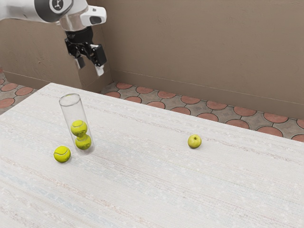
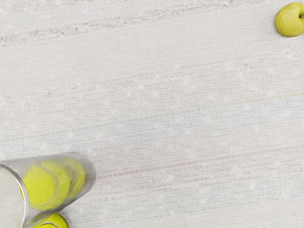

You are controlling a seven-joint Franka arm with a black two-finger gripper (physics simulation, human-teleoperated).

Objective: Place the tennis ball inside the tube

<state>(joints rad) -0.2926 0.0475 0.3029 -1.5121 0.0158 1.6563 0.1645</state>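
My gripper (image 1: 90, 68) hangs high above the table's far edge in the exterior view, fingers apart with nothing between them. Below it stands the clear tube (image 1: 74, 111), upright and open at the top, with two tennis balls (image 1: 79, 128) stacked in its lower part. A loose tennis ball (image 1: 62, 154) lies on the table beside the tube's base, toward the exterior view's left. In the wrist view the tube (image 2: 76, 190) shows its rim and the balls inside (image 2: 40, 185), and the loose ball (image 2: 54, 221) is partly cut off next to it.
A yellow-green apple (image 1: 194, 141) sits on the pale table (image 1: 190, 190), well off toward the exterior view's right; the wrist view has the apple (image 2: 289, 20) too. A brown wall rises behind the table, over a tiled floor.
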